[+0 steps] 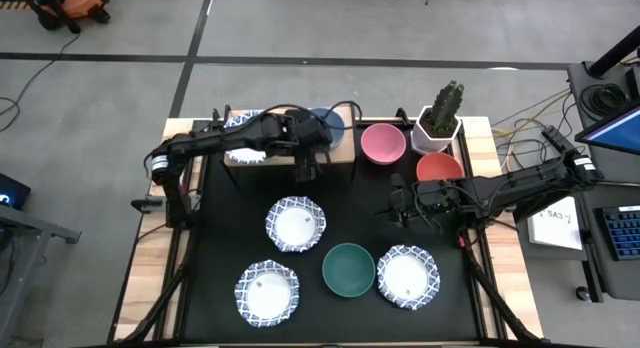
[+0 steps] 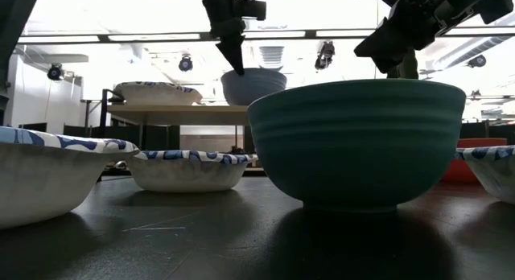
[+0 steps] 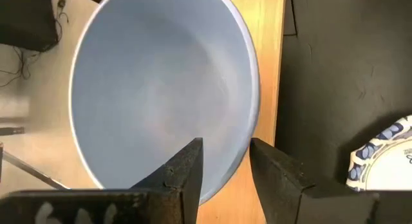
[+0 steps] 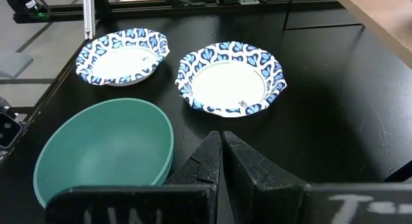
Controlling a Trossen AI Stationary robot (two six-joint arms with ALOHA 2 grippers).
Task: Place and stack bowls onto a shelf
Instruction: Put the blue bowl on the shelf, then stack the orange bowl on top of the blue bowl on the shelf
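Observation:
The grey-blue bowl (image 1: 330,122) (image 3: 161,76) rests upright on the light-wood shelf (image 1: 250,154) (image 3: 270,56), next to a white blue-rimmed bowl (image 1: 243,121) at the shelf's left end. My left gripper (image 1: 310,133) (image 3: 225,153) is open above the grey-blue bowl's near rim, one finger inside and one outside. My right gripper (image 1: 398,204) (image 4: 222,143) is shut and holds nothing. It hovers over the black mat, beyond the dark green bowl (image 1: 348,269) (image 4: 106,153). Three white blue-rimmed bowls (image 1: 295,224) (image 1: 267,293) (image 1: 407,276), the pink bowl (image 1: 382,143) and the red bowl (image 1: 438,168) sit on the mat. My left gripper comes from above, pointing down, and straddles the grey-blue bowl's rim (image 3: 248,137) on its side toward the mat. One finger (image 3: 190,163) is inside the bowl and the other (image 3: 270,163) outside. Whether either finger touches the rim I cannot tell. The bowl stands on the shelf.
A white pot with a cactus (image 1: 440,123) stands at the far right, behind the red bowl. The black mat (image 1: 220,238) covers most of the table. The shelf has bare wood (image 1: 345,153) to the right of the grey-blue bowl.

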